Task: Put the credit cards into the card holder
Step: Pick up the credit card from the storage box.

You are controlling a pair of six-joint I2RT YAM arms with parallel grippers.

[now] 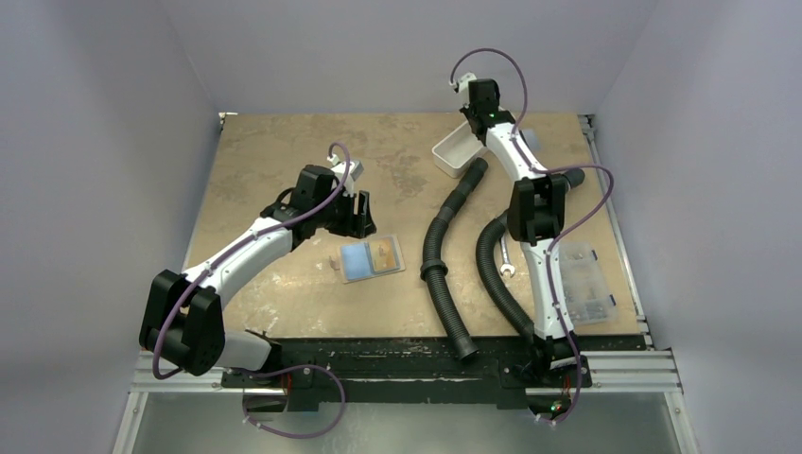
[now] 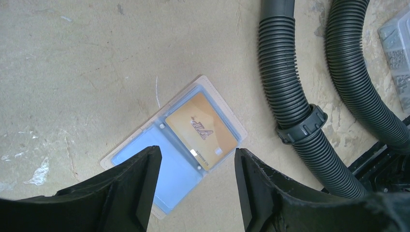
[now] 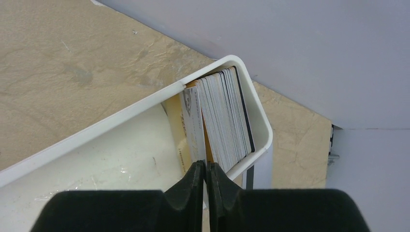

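Observation:
The tan card holder (image 1: 371, 260) lies open on the table. In the left wrist view its beige rim (image 2: 227, 108) frames an orange-tan card (image 2: 200, 130) in one pocket and the bare light blue lining of the other. My left gripper (image 2: 197, 151) hangs open just above it, also seen from the top (image 1: 359, 216). My right gripper (image 3: 205, 166) is down in the white tray (image 3: 145, 104), pinched shut on the edge of a whitish card at the near end of a standing stack of cards (image 3: 225, 116). A black card (image 3: 244, 111) ends the stack.
Two black corrugated hoses (image 1: 444, 246) (image 1: 496, 274) lie right of the holder, one close beside it (image 2: 290, 87). A small wrench (image 1: 506, 257) and a clear compartment box (image 1: 586, 284) sit at the right. The white tray (image 1: 454, 151) stands at the back by the wall.

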